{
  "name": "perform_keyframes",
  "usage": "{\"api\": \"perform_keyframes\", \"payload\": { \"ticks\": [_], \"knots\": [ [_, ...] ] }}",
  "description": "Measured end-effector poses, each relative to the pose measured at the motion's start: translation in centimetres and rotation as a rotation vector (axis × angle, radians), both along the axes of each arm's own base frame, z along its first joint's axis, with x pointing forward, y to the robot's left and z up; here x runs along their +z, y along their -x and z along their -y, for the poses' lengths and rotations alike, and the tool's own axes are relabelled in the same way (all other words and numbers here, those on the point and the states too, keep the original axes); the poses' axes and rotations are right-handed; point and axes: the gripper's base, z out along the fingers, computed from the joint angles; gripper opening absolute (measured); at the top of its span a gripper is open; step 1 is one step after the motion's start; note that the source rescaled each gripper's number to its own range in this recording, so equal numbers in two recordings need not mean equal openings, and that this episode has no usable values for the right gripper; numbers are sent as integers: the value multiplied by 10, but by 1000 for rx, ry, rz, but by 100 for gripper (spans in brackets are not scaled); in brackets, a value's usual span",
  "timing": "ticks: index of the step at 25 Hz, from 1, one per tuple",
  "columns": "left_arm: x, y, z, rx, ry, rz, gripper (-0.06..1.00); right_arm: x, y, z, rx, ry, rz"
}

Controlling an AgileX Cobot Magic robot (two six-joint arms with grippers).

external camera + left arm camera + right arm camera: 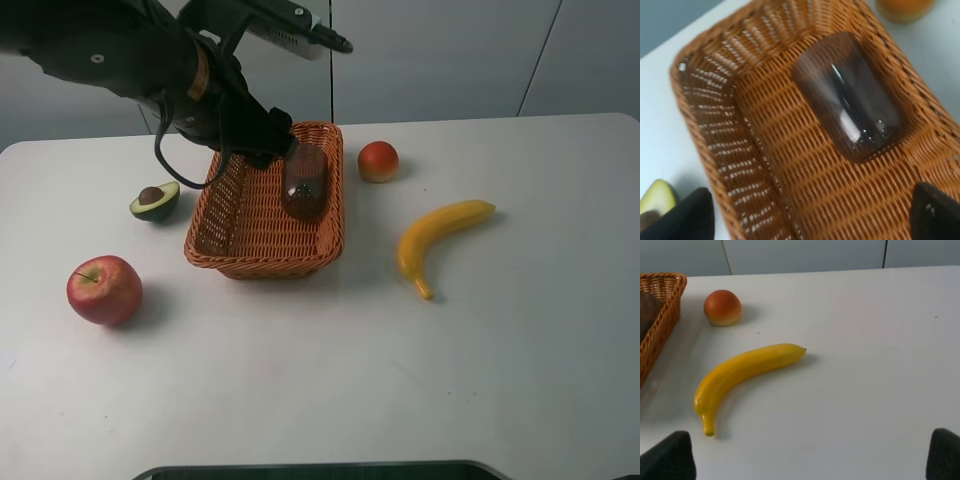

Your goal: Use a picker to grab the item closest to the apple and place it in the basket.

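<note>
On my high camera, the left gripper (272,140) hangs over the far end of the woven orange-brown wicker basket (260,265) at the middle of the white table (400,380). Its wrist view shows the two black fingertips (687,215) spread wide at either edge, with only the basket (715,100) floor between them and nothing held.

The halved green avocado (154,201), brown pit facing up, lies on the table just beside the basket's left wall, outside it. It sits between the basket and the shiny red apple (104,290), which is nearer the front edge. A sliver of the avocado (657,197) shows past the rim in the left wrist view.

Inside the basket, toward its right wall, rests a dark, see-through brownish cylinder (305,185). The cylinder (850,100) is blurred up close, and I cannot make out any label or lettering on it.

To the right of the basket are a round orange-red fruit (378,161) and, nearer the front, a curved yellow banana (440,235), well apart from each other.

The right gripper (807,460) is poised above bare table with its fingers spread wide and empty. The banana (745,370) and the round fruit (722,307) lie ahead of it.
</note>
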Motion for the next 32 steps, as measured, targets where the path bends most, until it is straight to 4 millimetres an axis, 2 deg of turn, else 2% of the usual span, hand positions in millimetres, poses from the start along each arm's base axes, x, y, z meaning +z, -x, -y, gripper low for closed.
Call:
{"api": "perform_keyframes", "payload": {
  "ticks": [9, 15, 19, 25, 29, 32],
  "knots": [
    [55, 33, -29, -18, 38, 1, 100, 0, 0, 0, 0, 0, 0],
    [92, 62, -58, -11, 67, 24, 100, 0, 0, 0, 0, 0, 0],
    [109, 76, -83, 19, 48, 33, 100, 0, 0, 0, 0, 0, 0],
    [128, 86, -132, 77, 96, 36, 100, 0, 0, 0, 0, 0, 0],
    [124, 92, -165, 178, 137, 17, 100, 0, 0, 0, 0, 0, 0],
    [118, 101, -181, 245, 161, 12, 100, 0, 0, 0, 0, 0, 0]
  ]
}}
